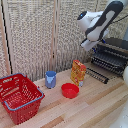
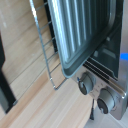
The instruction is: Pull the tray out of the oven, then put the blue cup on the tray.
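Tabletop scene with one arm raised at the exterior view's right. The gripper (image 1: 88,44) hangs in front of the upper part of the oven (image 1: 114,54), clear of the table; its fingers are blurred and the wrist view shows none of them, but the gripper is open, and nothing is seen in its grasp. The tray (image 1: 106,62) — a rack of thin bars — appears to project from the oven's mouth over the lowered door, presumably to offer a reachable resting place. The wrist view looks down past the wire rack, a ribbed pan (image 2: 82,35) and the control knobs (image 2: 97,92). The blue cup (image 1: 51,79) stands upright on the wooden table (image 1: 95,107), well apart from the oven, beside an orange carton (image 1: 78,73) and a red bowl (image 1: 70,90) — not yet moved. A red basket (image 1: 20,97) sits at the exterior view's left.
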### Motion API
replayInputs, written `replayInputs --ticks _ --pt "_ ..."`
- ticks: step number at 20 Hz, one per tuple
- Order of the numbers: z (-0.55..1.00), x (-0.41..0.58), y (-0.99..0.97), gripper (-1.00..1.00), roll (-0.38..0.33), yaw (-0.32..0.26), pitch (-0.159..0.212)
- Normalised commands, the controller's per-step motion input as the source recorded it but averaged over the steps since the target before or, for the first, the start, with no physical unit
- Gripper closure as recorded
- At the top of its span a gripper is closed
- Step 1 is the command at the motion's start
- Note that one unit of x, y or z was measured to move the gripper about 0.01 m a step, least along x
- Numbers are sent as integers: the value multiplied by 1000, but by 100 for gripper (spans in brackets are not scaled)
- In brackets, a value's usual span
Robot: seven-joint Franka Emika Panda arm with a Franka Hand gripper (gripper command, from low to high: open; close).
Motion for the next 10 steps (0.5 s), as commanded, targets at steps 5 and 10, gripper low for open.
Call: replayInputs --ticks 5,10 --pt "369 51 462 -100 155 -169 -163" --pt "385 0 458 -100 145 -192 -172"
